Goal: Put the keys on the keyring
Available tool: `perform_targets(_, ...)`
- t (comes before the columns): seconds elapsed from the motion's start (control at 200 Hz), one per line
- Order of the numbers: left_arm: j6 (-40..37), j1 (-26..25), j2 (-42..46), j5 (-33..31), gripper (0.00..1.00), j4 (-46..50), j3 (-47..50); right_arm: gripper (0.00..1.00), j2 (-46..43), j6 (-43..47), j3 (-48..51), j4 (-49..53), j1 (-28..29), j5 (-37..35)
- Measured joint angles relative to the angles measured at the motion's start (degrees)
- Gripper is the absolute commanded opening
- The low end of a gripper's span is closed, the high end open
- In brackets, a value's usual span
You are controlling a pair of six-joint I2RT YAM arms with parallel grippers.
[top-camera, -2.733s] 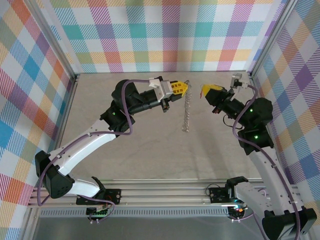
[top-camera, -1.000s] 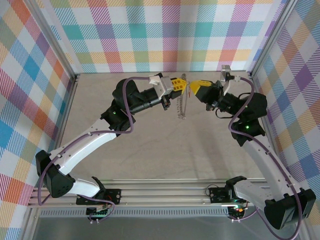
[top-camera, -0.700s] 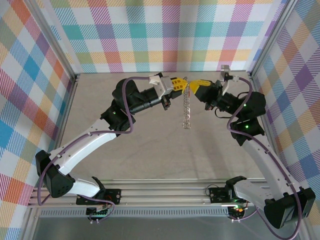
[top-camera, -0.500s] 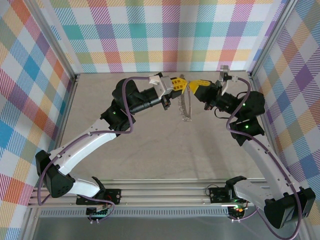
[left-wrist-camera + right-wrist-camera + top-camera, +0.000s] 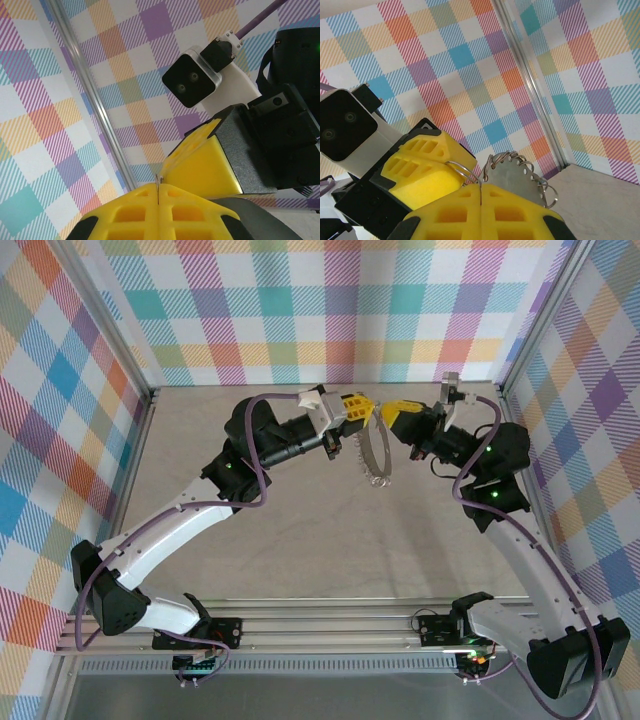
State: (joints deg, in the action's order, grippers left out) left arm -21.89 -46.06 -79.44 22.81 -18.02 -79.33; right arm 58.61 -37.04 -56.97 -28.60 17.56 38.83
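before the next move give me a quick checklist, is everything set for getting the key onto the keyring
1. Left gripper shut on the keyring: ok, the left wrist view shows a thin strand pinched between its fingers.
2. Right gripper shut on the key: cannot tell, a silver hoop with wire loops is at its tips; no key shows.
3. Grippers tip to tip above the table: ok.
4. Keyring loop hanging free: ok, it dangles below the tips.
5. Key already threaded on the keyring: cannot tell, no key shows.
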Motion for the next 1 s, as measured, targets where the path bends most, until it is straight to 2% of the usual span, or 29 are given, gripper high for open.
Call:
perform_targets(0.465, 3.3, -0.52, 0.0, -1.49, 0.0, -0.42, 0.35, 0.0, -0.04, -0.9, 0.26, -0.22, -0.74, 1.88)
perform_targets(1.0, 20.06, -0.59, -3.26, -8.55, 0.0, -10.54, 4.2, 0.0, 4.46, -8.81, 1.22, -5.92, -1.44, 1.73)
